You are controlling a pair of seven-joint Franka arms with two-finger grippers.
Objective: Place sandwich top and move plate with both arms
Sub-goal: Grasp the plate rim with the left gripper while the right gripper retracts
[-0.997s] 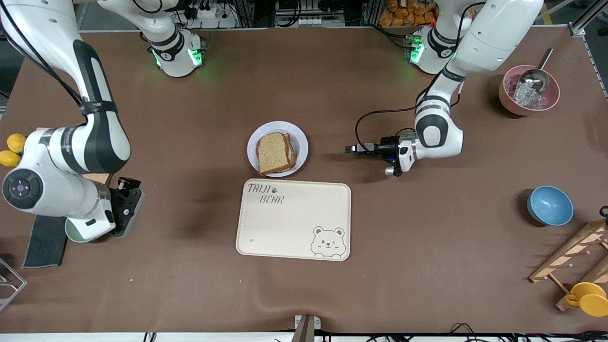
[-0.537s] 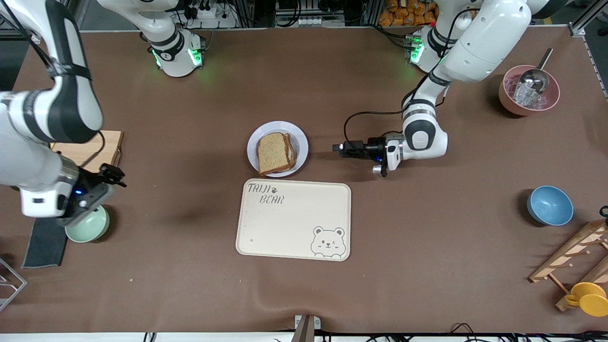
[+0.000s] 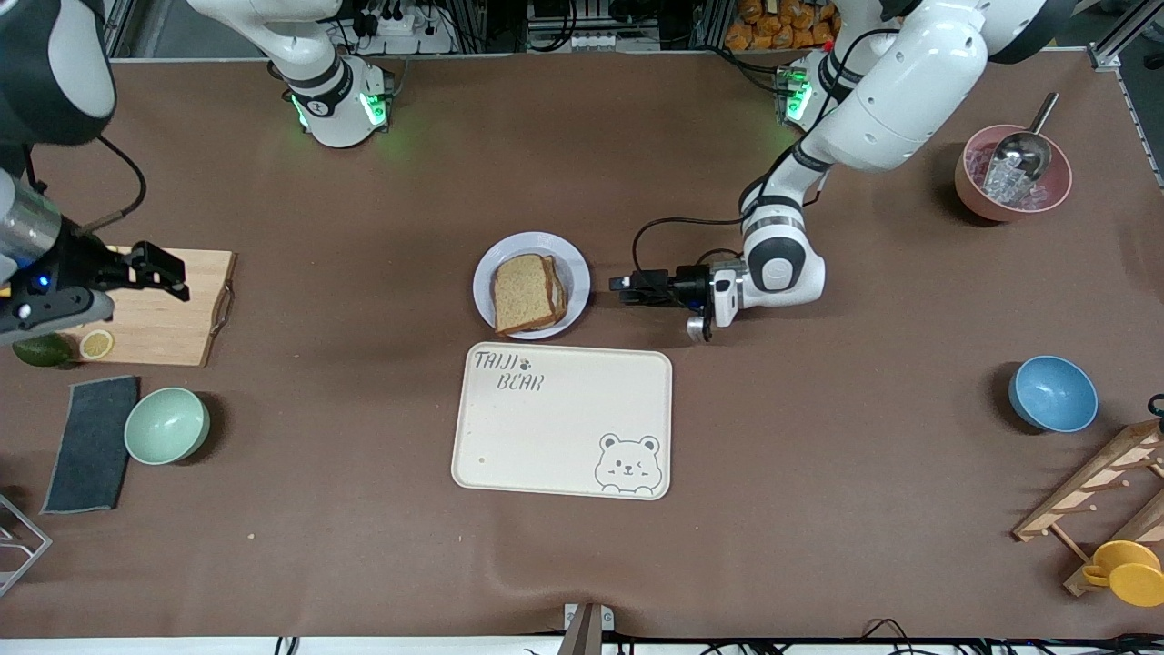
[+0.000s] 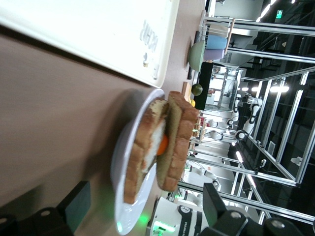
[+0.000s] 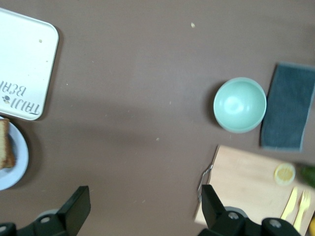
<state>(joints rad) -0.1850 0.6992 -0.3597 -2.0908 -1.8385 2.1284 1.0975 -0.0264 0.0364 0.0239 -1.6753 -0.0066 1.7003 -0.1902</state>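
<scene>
The bear tray (image 3: 562,421) sits nearest the camera, with the plate (image 3: 574,264) just past it. The bread slice (image 3: 522,292) lies on top of the sandwich there. The left gripper (image 3: 620,290) hovers low beside the plate, fingers spread, I think. The right gripper (image 3: 168,271) is spread open, up over the cutting board (image 3: 173,318).

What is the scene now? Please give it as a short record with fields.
top slice: lies on the egg sandwich
plate: on the table, beside the tray, farther from the front camera
left gripper: low beside the plate, open, not touching it
right gripper: open, over the cutting board at the right arm's end
plate move: not yet begun
</scene>
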